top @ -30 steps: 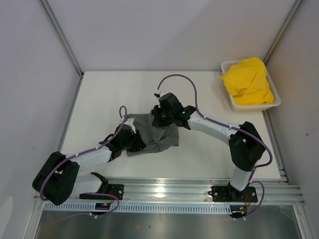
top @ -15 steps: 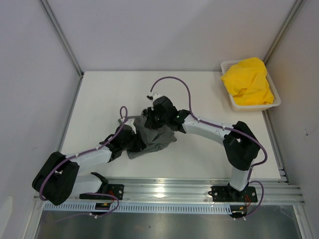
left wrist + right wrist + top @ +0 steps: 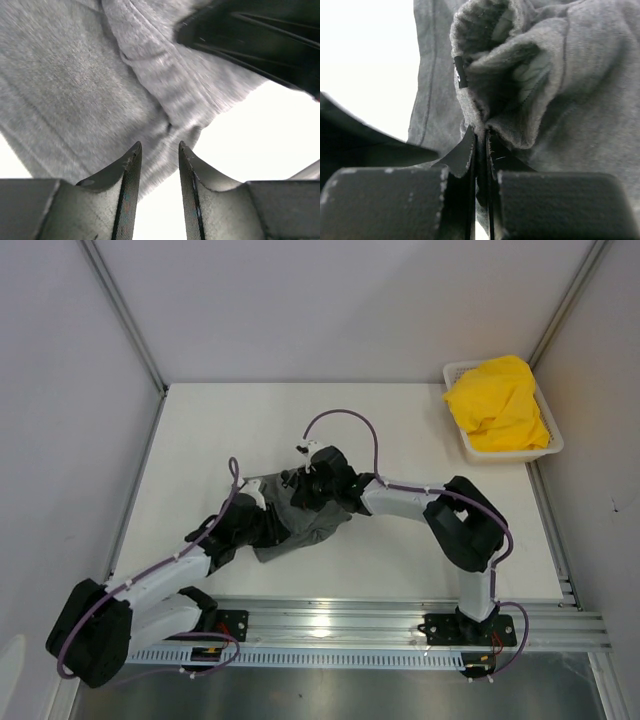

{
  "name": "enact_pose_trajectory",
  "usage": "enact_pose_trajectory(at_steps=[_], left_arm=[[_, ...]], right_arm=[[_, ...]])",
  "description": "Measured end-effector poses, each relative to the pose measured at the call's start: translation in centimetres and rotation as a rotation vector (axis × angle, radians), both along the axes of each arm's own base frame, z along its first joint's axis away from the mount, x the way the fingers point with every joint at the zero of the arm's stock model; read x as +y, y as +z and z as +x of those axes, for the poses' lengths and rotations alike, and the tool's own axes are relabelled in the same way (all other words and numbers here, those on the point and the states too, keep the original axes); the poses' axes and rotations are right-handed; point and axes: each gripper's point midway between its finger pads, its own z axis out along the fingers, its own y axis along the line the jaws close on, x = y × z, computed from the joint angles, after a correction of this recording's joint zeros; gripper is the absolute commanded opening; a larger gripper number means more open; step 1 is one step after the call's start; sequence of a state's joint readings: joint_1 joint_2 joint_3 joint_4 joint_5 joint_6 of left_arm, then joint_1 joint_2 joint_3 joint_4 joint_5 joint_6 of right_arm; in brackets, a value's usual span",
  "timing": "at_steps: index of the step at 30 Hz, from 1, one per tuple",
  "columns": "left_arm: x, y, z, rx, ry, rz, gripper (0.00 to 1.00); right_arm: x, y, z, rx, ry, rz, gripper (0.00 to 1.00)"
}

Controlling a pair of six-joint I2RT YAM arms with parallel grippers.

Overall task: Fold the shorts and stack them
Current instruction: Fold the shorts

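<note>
Shorts (image 3: 580,100), grey, pinched at fold by right end effector (image 3: 481,135); left end effector (image 3: 159,146) parted; dark tag (image 3: 460,72) unreadable.

Overhead and two close wrist views, sharing grey shorts (image 3: 305,525)

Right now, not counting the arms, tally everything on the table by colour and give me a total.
grey shorts: 1
yellow shorts: 1
white basket: 1
Total: 3
</note>
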State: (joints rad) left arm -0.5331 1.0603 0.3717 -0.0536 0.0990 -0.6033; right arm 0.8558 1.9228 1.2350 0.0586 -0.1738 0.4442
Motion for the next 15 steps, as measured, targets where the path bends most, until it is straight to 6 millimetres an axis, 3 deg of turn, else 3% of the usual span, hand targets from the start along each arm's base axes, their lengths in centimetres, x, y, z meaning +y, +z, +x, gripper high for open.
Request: enact_pose_trajectory(at_steps=[4, 8, 11, 15], left_arm=[[0.4, 2.1, -0.2, -0.055, 0.018, -0.026, 0.41], [1.1, 2.6, -0.3, -0.059, 0.042, -0.010, 0.42], [1.9, 2.7, 0.1, -0.044, 0.076, 0.007, 0.42], [3.7, 3.1, 1.6, -0.039, 0.152, 0.033, 0.42]], right_arm=[[-0.5, -0.1, 0.8, -0.004, -0.020, 0.014, 0.00], [-1.5, -1.1, 1.3, 0.003, -0.058, 0.013, 0.00], [-3.2, -2.1, 1.2, 0.006, -0.103, 0.002, 0.00], [-5.3, -1.7, 0.7, -0.004, -0.152, -0.024, 0.00]])
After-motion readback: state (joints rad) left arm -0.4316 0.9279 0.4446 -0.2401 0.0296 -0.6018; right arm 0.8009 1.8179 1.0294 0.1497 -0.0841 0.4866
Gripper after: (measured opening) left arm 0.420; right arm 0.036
